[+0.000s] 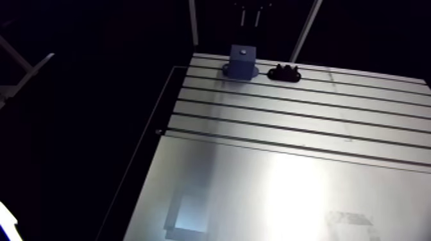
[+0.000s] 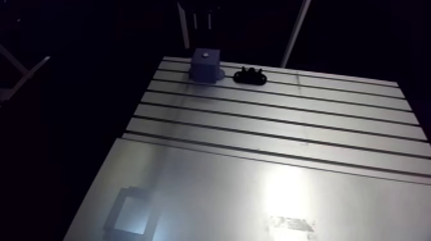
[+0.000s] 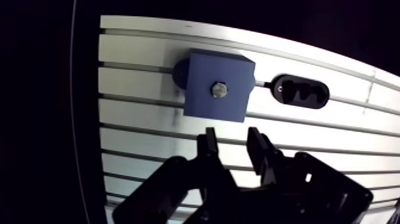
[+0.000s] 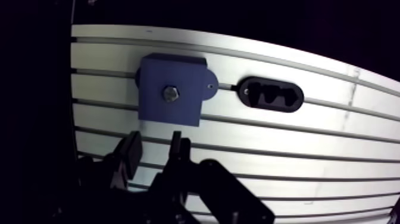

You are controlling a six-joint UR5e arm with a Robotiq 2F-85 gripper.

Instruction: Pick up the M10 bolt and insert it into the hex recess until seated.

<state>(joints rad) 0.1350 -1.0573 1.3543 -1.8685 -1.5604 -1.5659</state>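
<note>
The M10 bolt [image 3: 219,90] sits in the middle of the blue block's [image 3: 202,104] top face, only its hex head showing, so its long axis seems to run straight down. The gripper [image 3: 233,134] hangs just short of the block, fingers a little apart and empty, with the bolt ahead of their gap. A black holder [image 3: 302,91] lies beside the block on the slotted table [image 3: 143,134].

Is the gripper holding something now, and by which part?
Nothing is held. The gripper is open and empty; the bolt sits in the blue block.

Bolt [image 3: 219,90] in blue block [image 3: 205,110]; tool [image 3: 232,134] empty, jaws apart.
</note>
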